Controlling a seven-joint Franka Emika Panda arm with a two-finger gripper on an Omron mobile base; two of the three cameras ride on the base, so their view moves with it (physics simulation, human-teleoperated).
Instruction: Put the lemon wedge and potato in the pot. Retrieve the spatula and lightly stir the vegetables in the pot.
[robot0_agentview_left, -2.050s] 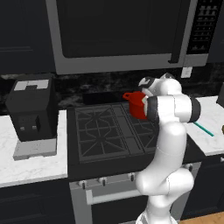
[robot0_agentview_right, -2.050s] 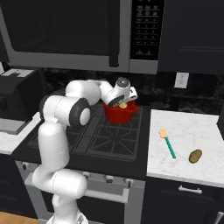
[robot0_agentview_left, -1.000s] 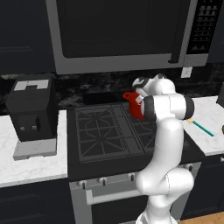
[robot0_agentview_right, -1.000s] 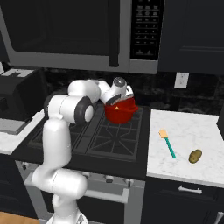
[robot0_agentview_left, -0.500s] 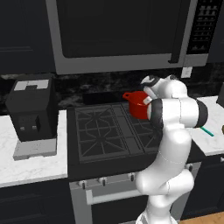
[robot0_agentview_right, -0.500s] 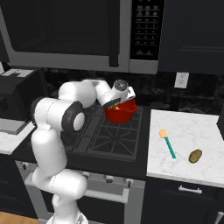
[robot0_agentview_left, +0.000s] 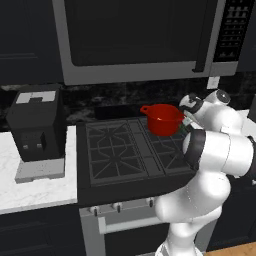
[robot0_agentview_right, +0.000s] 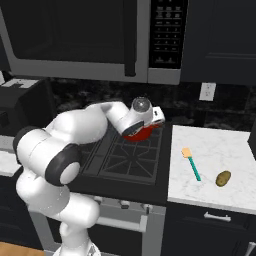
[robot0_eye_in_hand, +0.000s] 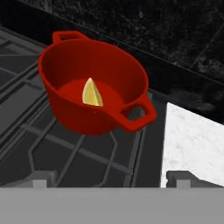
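the lemon wedge now lies inside the pot on the stove, the gripper has drawn back just beside the pot with jaws wide and empty, so the potato on the counter right of the pot, near the spatula, looks next.

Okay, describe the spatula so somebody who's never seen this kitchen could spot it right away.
Find the white marble counter right of the black stove. Two things lie there: the spatula is the thin teal stick with a yellowish end, nearer the stove than the brown potato.
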